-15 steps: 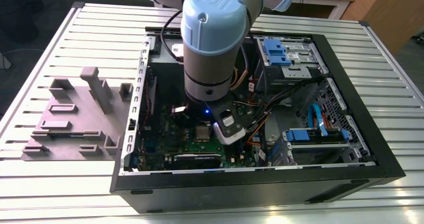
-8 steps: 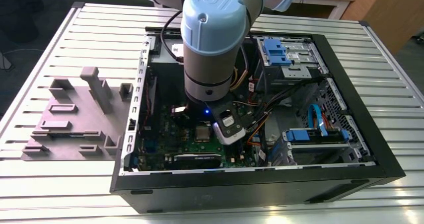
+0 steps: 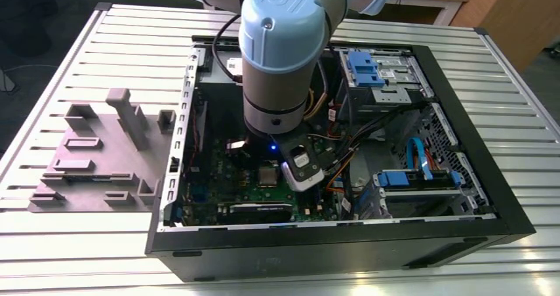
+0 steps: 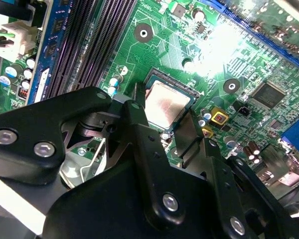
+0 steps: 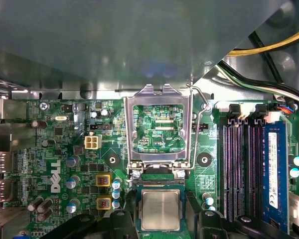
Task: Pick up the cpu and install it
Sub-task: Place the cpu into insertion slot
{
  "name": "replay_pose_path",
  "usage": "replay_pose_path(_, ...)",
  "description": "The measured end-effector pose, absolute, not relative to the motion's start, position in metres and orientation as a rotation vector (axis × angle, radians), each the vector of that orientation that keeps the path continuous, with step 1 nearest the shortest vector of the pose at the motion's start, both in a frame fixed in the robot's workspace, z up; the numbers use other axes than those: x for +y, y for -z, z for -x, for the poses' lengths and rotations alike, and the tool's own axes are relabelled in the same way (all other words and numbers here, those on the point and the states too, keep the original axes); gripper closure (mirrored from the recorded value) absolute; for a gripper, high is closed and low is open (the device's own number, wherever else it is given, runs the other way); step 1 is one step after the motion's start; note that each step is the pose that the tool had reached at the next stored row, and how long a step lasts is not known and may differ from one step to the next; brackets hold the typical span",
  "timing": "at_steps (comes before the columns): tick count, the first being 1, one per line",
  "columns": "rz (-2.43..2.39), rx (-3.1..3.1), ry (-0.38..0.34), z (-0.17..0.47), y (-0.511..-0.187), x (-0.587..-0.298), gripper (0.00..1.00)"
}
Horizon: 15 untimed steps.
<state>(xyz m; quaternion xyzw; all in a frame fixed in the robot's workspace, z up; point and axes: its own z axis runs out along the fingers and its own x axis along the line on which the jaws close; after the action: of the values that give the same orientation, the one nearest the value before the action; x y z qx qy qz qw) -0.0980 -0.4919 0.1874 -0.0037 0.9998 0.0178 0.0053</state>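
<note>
The cpu [image 5: 160, 209] [image 4: 167, 104] is a small silvery square lying flat in the socket on the green motherboard [image 5: 65, 149]. In the exterior view the cpu [image 3: 267, 175] shows as a pale square just below the arm's wrist. My gripper [image 4: 162, 113] [image 5: 163, 220] hangs directly over it, its black fingers [image 4: 137, 102] standing on either side of the chip and closed on its edges, so it grips the cpu. The hinged metal socket frame [image 5: 159, 124] is swung up and open beside the socket, with its wire lever [image 5: 199, 124] raised.
The open computer case [image 3: 473, 151] walls me in on all sides. Memory slots [image 5: 239, 169] run beside the socket, and cables [image 5: 269, 47] and blue drive bays [image 3: 372, 66] fill the case's far part. A grey plastic tray [image 3: 88, 158] lies on the slatted table at the exterior view's left.
</note>
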Motion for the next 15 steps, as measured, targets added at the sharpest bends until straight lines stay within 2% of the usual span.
replay_pose_path(15, 0.012, 3.131, -0.031, 0.0980, -0.1893, -0.4908, 0.53)
